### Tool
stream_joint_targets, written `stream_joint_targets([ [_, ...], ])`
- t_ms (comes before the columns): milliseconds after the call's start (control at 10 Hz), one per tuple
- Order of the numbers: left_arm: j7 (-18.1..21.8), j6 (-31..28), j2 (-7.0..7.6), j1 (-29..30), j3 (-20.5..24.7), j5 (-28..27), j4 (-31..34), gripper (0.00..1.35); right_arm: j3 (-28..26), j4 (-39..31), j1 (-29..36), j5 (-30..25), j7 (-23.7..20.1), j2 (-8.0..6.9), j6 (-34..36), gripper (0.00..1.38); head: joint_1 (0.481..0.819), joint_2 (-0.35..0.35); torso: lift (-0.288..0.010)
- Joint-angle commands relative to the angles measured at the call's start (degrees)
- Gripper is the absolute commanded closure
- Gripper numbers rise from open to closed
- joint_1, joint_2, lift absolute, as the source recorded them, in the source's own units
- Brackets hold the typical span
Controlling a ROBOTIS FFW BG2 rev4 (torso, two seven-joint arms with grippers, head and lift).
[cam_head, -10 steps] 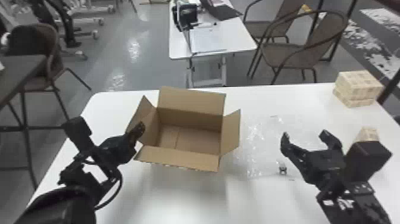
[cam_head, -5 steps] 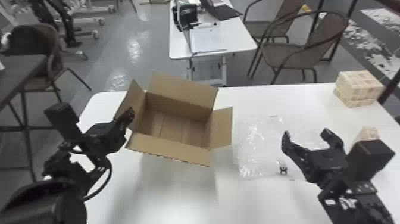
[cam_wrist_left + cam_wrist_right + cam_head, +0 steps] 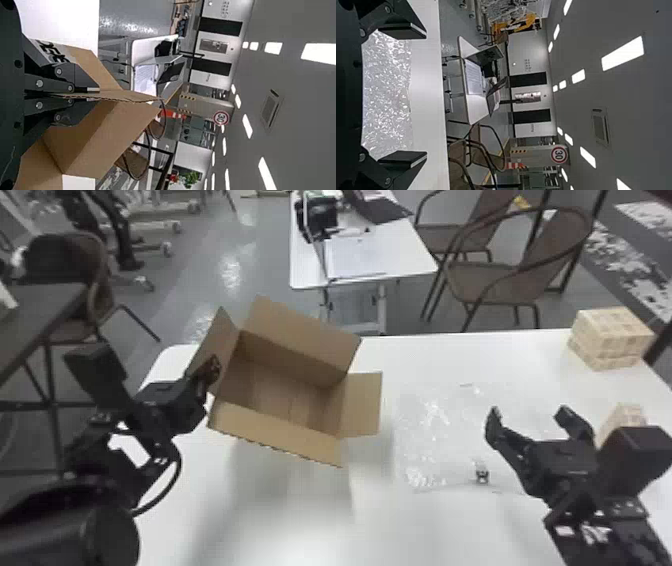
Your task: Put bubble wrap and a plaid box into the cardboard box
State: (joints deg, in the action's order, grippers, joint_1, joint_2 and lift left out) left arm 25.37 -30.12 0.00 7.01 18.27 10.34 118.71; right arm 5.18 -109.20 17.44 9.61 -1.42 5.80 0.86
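My left gripper (image 3: 212,371) is shut on the left flap of the open cardboard box (image 3: 295,397), which sits askew at the table's left side and looks raised or tilted. In the left wrist view, that gripper (image 3: 73,95) pinches the flap (image 3: 115,95) edge-on. Clear bubble wrap (image 3: 435,440) lies flat right of the box. My right gripper (image 3: 529,415) stands open above its right part; in the right wrist view the wrap (image 3: 387,95) spreads beyond the open gripper (image 3: 424,95). A beige checked box (image 3: 625,417) is partly hidden behind the right gripper.
More beige checked boxes (image 3: 612,337) are stacked at the table's far right corner. A small dark-and-silver item (image 3: 481,475) is at the wrap's near edge. Beyond the white table (image 3: 425,357) stand a smaller desk (image 3: 400,260) and chairs (image 3: 505,285).
The cardboard box has shifted left and turned, its far side swinging up and leftward, along with my left gripper. More of the wrap's left side shows. The right gripper has barely moved.
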Motion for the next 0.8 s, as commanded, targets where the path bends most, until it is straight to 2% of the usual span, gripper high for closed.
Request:
stream_joint_targets([
  [0, -0.05, -0.55, -0.15, 0.11, 0.01, -1.29, 1.78, 1.22, -0.26, -1.63, -0.39, 0.85, 0.28, 0.09, 4.06, 0.22, 0.695, 0.113, -0.109],
  [200, 0.03, -0.9, -0.15, 0.2, -0.17, -2.34, 2.14, 1.22, -0.79, -2.77, -1.27, 1.29, 0.28, 1.58, 6.35, 0.22, 0.695, 0.113, -0.109],
  [300, 0.03, -0.9, -0.15, 0.29, -0.25, -2.43, 2.22, 1.22, -1.05, -3.3, -1.62, 2.16, 0.28, 1.76, 8.54, 0.22, 0.695, 0.11, -0.109],
  [700, 0.03, -0.9, -0.15, 0.29, -0.61, -2.43, 2.22, 1.22, -4.39, -11.12, -9.71, 1.64, -1.21, 2.29, 36.32, 0.21, 0.69, 0.095, -0.109],
])
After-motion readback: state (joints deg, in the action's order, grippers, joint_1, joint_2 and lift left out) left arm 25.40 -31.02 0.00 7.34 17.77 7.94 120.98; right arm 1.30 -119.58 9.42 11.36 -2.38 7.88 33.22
